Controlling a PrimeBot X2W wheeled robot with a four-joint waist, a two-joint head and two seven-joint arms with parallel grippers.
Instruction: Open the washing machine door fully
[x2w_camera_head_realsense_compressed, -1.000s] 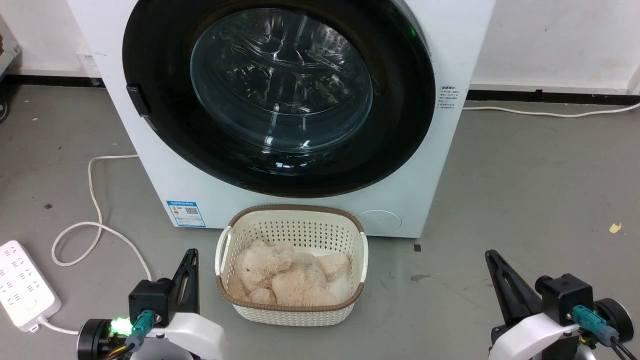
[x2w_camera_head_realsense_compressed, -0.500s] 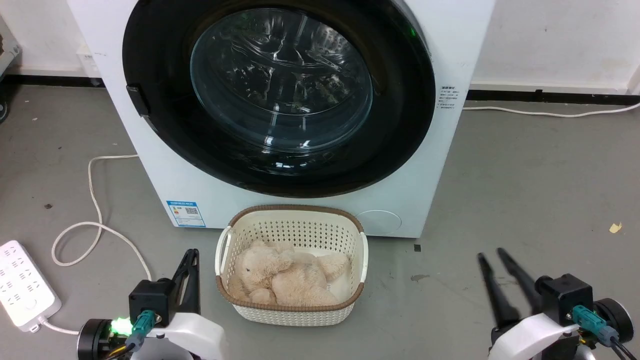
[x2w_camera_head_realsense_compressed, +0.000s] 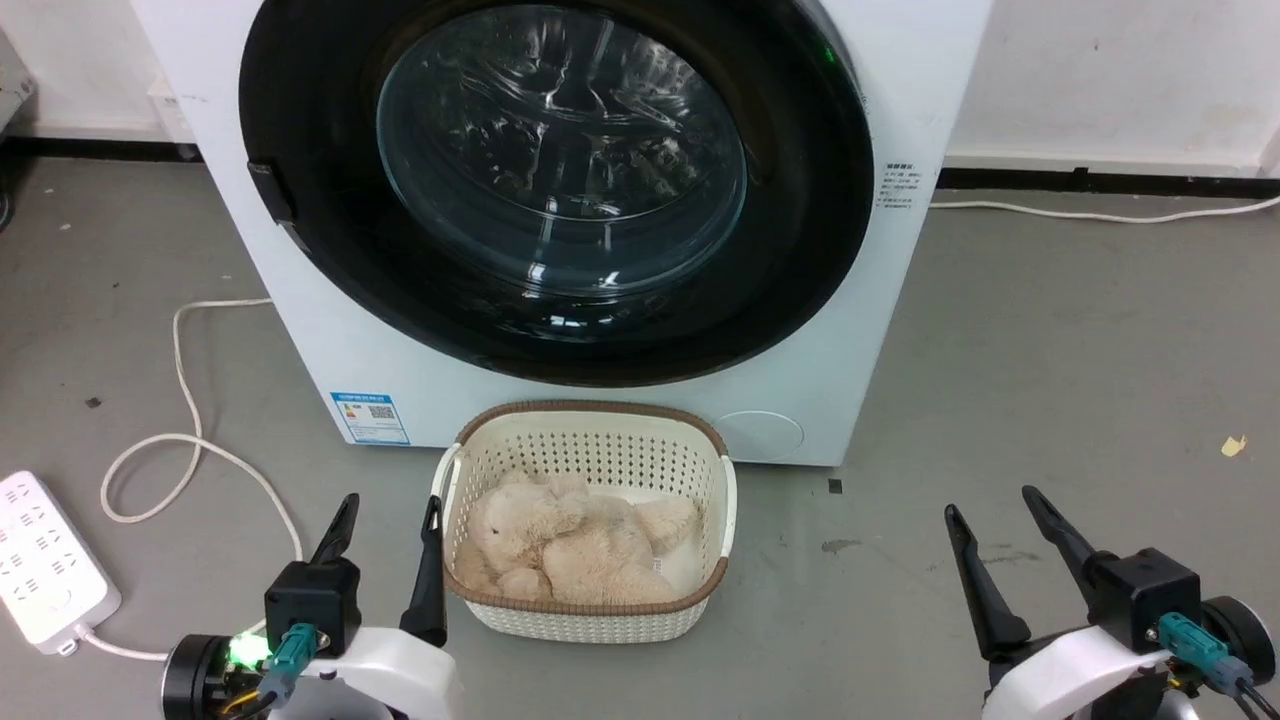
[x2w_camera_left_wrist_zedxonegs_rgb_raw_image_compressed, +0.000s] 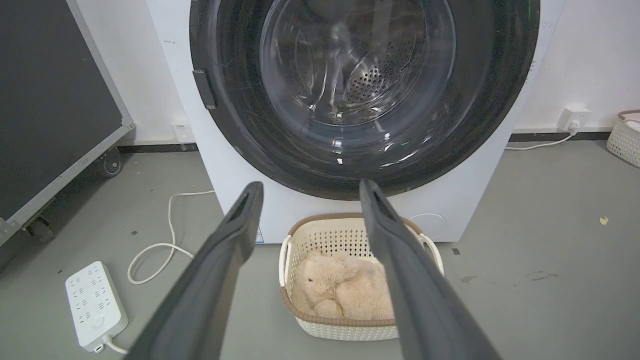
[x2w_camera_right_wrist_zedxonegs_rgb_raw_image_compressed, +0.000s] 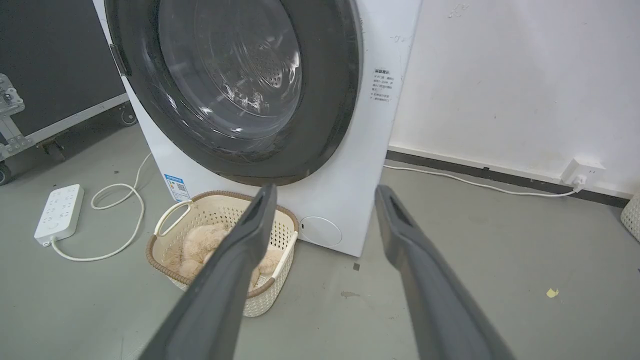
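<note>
Both tools well above the floor, fingers pointing toward the machine. Left tool (x2w_camera_head_realsense_compressed: 391, 500): jaws spread wide, nothing between them. Right tool (x2w_camera_head_realsense_compressed: 989, 500): the same, wide and empty. The washing machine door (x2w_camera_head_realsense_compressed: 555, 185) sits ahead of and above both tools, well apart from either, and lies flush against the front of the washing machine (x2w_camera_head_realsense_compressed: 900, 330), so it reads as shut; opening not yet begun. A small dark tab (x2w_camera_head_realsense_compressed: 268, 190) on the door's rim lies forward of the left tool, probably the pull point, though I cannot tell for certain. Wide jaws likely readied to take the rim or that tab. Cream perforated basket (x2w_camera_head_realsense_compressed: 590, 430) stands between the tools, lower than the left tool's inner finger, with a beige plush toy (x2w_camera_head_realsense_compressed: 570, 545) lying in it; it sits directly under the door, so it may crowd a low approach. White power strip (x2w_camera_head_realsense_compressed: 45, 560) is outboard of the left tool. Writing: blue sticker (x2w_camera_head_realsense_compressed: 370, 418) with a QR code, and a small printed label (x2w_camera_head_realsense_compressed: 897, 190) forward of the right tool; both too small to read. No brand name legible.
</note>
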